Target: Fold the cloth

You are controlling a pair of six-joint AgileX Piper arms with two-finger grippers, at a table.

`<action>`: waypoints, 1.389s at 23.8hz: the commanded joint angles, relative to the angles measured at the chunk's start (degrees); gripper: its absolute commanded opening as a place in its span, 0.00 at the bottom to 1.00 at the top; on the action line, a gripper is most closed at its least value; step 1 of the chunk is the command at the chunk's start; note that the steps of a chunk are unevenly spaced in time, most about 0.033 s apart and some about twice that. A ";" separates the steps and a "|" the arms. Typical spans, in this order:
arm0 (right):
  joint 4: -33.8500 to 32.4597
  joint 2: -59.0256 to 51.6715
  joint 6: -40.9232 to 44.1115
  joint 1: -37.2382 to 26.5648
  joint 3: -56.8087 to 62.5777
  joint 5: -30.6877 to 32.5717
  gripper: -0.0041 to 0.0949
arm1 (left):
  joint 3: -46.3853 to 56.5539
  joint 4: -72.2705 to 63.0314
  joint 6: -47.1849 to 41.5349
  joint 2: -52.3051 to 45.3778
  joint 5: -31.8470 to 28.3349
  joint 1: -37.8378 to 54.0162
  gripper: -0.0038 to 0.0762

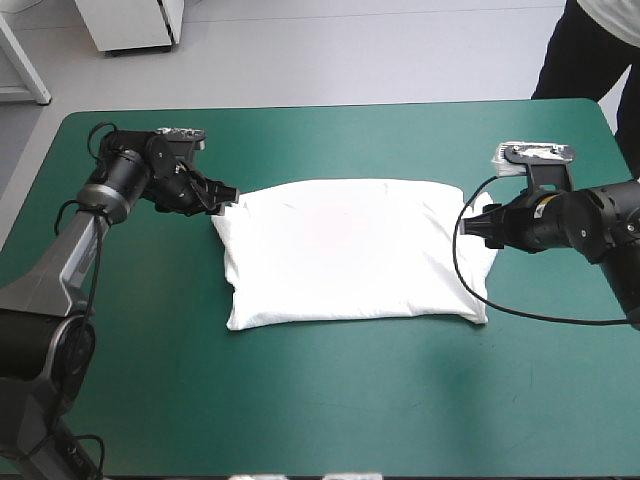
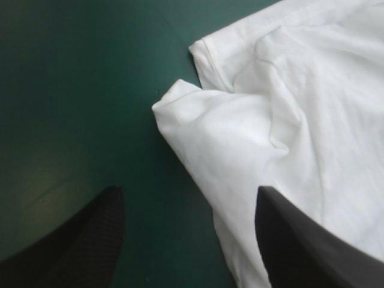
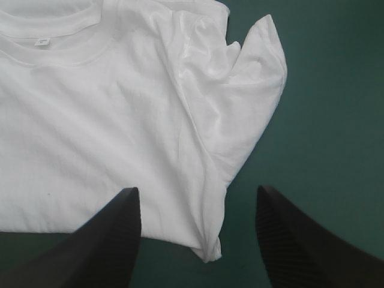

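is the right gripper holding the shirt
No, the right gripper has its fingers wide apart, with the T-shirt lying on the table well below them.

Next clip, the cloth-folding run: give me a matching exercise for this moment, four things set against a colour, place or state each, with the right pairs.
1 T-shirt
2 left gripper
3 right gripper
4 table cover

a open, at the T-shirt's right edge
b teal-green
c open, at the T-shirt's far left corner
d white, lying flat mid-table

Pairs: 1-d, 2-c, 3-a, 4-b
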 commanded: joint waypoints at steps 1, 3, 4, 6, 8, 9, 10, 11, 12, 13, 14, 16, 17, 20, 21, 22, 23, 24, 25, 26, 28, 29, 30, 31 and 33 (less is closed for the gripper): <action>-0.48 -1.52 0.05 -0.04 -2.01 -1.65 0.57 | -2.51 -0.36 0.00 1.30 -3.72 0.15 0.62; -0.48 -1.52 0.05 -0.04 -2.01 -1.07 0.56 | -2.51 -0.36 -0.11 3.99 -5.56 0.15 0.62; -0.48 -1.52 0.05 -0.04 -2.01 -0.76 0.56 | -2.51 -0.36 -0.11 5.39 -6.53 0.15 0.62; -0.48 -1.52 0.05 -0.04 -2.01 -0.13 0.56 | -2.51 -0.36 -0.11 7.40 -8.21 0.15 0.62; -0.48 -1.52 0.05 -0.04 -2.01 0.37 0.56 | -2.51 -0.36 -0.23 9.35 -9.08 0.15 0.62; -0.93 -1.52 0.05 -0.04 -2.01 0.79 0.56 | -2.51 -0.36 -0.23 10.19 -9.08 0.15 0.62; -0.93 -1.52 0.05 -0.04 -2.01 1.06 0.56 | -2.51 -0.36 -0.23 10.91 -9.08 0.15 0.61; -0.93 -1.52 0.05 -0.04 -2.01 1.30 0.56 | -2.51 -0.36 -0.23 11.22 -9.24 0.15 0.56; -1.38 -1.52 0.05 -0.04 -2.01 1.47 0.56 | -2.51 -0.36 -0.23 11.23 -9.54 0.15 0.48; -1.55 -1.52 0.05 -0.04 -2.01 1.57 0.56 | -2.51 -0.36 -0.23 11.23 -9.92 0.15 0.33; -1.67 -1.52 0.05 -0.04 -2.01 1.57 0.56 | -2.51 -0.36 -0.23 11.23 -9.91 0.15 0.19; -1.76 -1.52 0.05 -0.04 -2.01 1.85 0.56 | -2.51 -1.10 0.13 10.97 -9.77 0.15 0.04; -1.76 -1.52 0.05 -0.04 -2.01 1.87 0.56 | -2.51 -1.10 0.13 10.79 -9.77 0.15 0.04; -1.76 -1.52 0.05 -0.04 -2.01 2.27 0.56 | -2.65 -1.13 -0.10 9.11 -10.35 0.15 0.04; -1.89 -1.52 0.05 -0.04 -2.01 2.39 0.56 | -2.79 -1.13 -0.10 8.17 -10.76 0.15 0.04; -1.89 -1.52 0.05 -0.04 -2.01 2.62 0.56 | -3.40 -1.13 -0.28 7.03 -11.04 0.04 0.04; -2.02 -1.52 0.05 -0.04 -2.01 2.72 0.56 | -3.96 -1.53 0.18 6.47 -11.16 0.04 0.04; -2.12 -1.52 0.05 -0.04 -2.01 2.86 0.56 | -4.43 -2.65 0.52 5.77 -11.34 -0.09 0.04; -2.12 -1.52 0.05 -0.04 -2.01 3.00 0.56 | -4.88 -3.21 0.52 5.23 -11.67 -0.51 0.04; -2.12 -1.52 0.05 -0.04 -2.01 3.14 0.56 | -5.12 -3.20 0.52 4.64 -11.96 -0.93 0.04; -2.17 -1.52 0.05 -0.04 -2.01 3.64 0.56 | -5.88 -3.10 0.52 3.61 -12.54 -2.38 0.04; -2.27 -1.52 0.05 -0.04 -2.01 3.94 0.56 | -6.00 -3.10 0.52 3.25 -13.00 -3.12 0.04; -2.59 -1.52 0.05 -0.04 -2.01 4.18 0.56 | -6.00 -3.10 0.52 2.85 -13.55 -4.41 0.04; -2.59 -1.52 0.05 -0.04 -2.01 4.29 0.56 | -6.08 -3.21 0.52 2.42 -13.86 -5.42 0.04; -2.88 -1.52 0.05 -0.04 -2.01 4.38 0.56 | -6.14 -3.33 0.52 2.31 -13.88 -7.90 0.04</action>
